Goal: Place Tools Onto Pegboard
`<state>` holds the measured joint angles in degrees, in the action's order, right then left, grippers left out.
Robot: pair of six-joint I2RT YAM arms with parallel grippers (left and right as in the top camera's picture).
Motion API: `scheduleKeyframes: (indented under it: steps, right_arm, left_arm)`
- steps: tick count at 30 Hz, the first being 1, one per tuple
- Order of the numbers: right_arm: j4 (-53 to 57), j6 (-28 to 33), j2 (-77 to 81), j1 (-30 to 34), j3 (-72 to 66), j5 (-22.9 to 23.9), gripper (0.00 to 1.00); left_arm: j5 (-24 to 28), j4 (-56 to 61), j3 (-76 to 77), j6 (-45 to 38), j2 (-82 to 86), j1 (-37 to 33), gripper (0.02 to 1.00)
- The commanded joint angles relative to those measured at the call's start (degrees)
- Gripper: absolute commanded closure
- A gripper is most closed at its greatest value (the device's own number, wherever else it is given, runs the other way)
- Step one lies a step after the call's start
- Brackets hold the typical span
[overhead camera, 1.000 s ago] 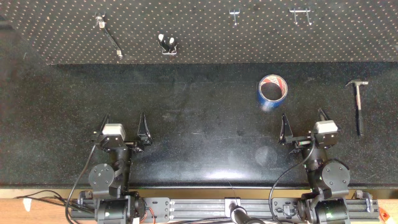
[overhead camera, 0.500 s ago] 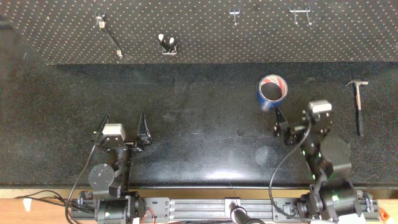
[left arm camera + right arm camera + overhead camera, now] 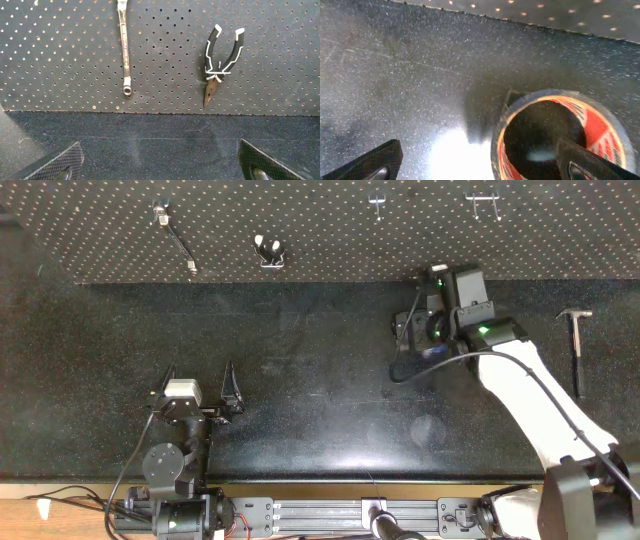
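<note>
A roll of tape [image 3: 594, 126] with a red inner face and blue outer wall [image 3: 432, 353] lies flat on the black table, close to the pegboard [image 3: 320, 225]. My right gripper [image 3: 416, 338] hovers open over it. In the right wrist view [image 3: 480, 170] one finger is over the roll's hole and the other is outside its wall. A hammer [image 3: 575, 352] lies at the far right. A wrench [image 3: 124, 50] and black-and-white pliers [image 3: 220, 59] hang on the pegboard. My left gripper [image 3: 198, 394] rests open near the front left [image 3: 160, 170], holding nothing.
Bare metal hooks [image 3: 377, 202] [image 3: 483, 202] stick out of the pegboard at the upper right. The black table top [image 3: 320, 370] stretches between the two arms. The right arm's cable loops just left of the tape roll.
My right arm has swung from the front right up toward the pegboard and now sits over the tape roll. The left arm has not moved.
</note>
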<state>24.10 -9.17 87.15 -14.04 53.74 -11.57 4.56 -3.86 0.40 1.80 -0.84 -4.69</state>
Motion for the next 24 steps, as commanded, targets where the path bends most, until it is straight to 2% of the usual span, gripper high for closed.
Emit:
scheduleKeyframes:
  steps: [1, 4, 5, 6, 8, 12, 16, 19, 22, 24]
  right_arm:
    - [0.9, 0.9, 3.9, -0.3, 1.3, -0.5, 0.001]
    - [0.9, 0.9, 7.3, -0.4, 1.3, 0.2, 0.005]
    - [0.9, 0.9, 8.0, -0.4, 1.3, 0.4, 0.202]
    - [0.9, 1.0, 8.3, -0.4, 1.3, 0.7, 0.520]
    - [0.6, 2.9, 8.3, -0.4, 1.3, 0.7, 0.923]
    - [0.4, 2.8, 4.3, -0.4, 1.3, 1.5, 0.925]
    - [-4.4, 2.2, -11.9, -1.9, 1.3, 1.5, 0.925]
    - [-14.8, 2.7, -22.6, -6.6, 1.3, 1.9, 0.925]
    - [-23.7, 3.9, -22.5, -9.9, 1.3, 2.2, 0.923]
    - [-30.6, 3.9, -18.4, -12.1, 1.3, 6.7, 0.925]
  left_arm:
    - [0.2, -0.4, -0.1, 0.9, 0.5, 0.3, 0.023]
    - [0.2, -0.4, -0.1, 0.9, 0.5, 0.3, 0.023]
    - [0.2, -0.4, -0.1, 0.9, 0.5, 0.3, 0.020]
    - [0.2, -0.4, -0.1, 0.9, 0.5, 0.3, 0.023]
    - [0.2, -0.4, -0.1, 0.9, 0.5, 0.3, 0.023]
    - [0.2, -0.4, -0.1, 0.9, 0.5, 0.3, 0.023]
    - [0.2, -0.4, -0.1, 0.9, 0.5, 0.3, 0.023]
    - [0.2, -0.4, -0.1, 0.9, 0.5, 0.3, 0.023]
    - [0.2, -0.4, -0.1, 0.9, 0.5, 0.3, 0.023]
    - [0.2, -0.4, -0.1, 0.9, 0.5, 0.3, 0.023]
